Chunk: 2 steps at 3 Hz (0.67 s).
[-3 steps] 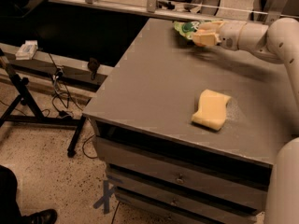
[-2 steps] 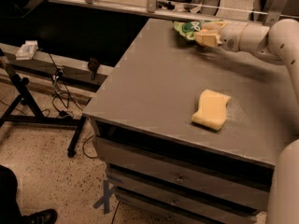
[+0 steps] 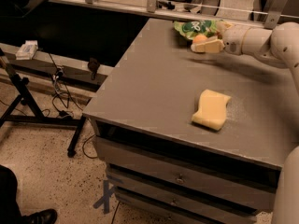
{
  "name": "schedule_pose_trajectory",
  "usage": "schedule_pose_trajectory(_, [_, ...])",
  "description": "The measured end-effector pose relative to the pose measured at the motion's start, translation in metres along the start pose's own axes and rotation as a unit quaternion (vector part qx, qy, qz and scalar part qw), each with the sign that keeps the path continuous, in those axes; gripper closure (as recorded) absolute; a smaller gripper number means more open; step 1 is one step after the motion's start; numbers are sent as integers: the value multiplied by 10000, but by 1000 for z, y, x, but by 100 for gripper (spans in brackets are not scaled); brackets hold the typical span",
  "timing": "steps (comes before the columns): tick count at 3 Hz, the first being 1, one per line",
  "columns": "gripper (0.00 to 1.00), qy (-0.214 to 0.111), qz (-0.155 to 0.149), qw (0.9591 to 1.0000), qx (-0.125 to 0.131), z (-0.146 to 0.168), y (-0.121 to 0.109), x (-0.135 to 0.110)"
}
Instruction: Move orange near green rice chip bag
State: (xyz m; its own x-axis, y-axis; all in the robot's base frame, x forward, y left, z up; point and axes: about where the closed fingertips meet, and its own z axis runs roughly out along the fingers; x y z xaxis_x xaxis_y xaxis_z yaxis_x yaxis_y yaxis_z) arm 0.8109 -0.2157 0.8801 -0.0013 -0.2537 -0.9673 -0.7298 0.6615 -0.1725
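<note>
At the far right of the desk (image 3: 154, 87) the gripper (image 3: 206, 44) hangs low, its jaws open beside the orange (image 3: 199, 38), which lies just nearside of the green rice chip bag (image 3: 194, 28), almost touching it.

Item count:
1 orange (image 3: 200, 38), 1 bag (image 3: 195, 28), 1 sponge (image 3: 211, 109), 1 table (image 3: 154, 87), 1 gripper (image 3: 206, 45), beside the bag at far edge.

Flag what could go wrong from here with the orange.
1. The gripper, at the far edge of the table, is by the orange close beside the green rice chip bag; a push forward could shove the bag off the back.
2. The round orange may roll away on the flat top.
</note>
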Motion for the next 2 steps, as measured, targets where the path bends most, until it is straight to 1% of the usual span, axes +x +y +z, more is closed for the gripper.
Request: schedule_pose_trajectory(2, [0,37,39,10000,33,-4,0,4])
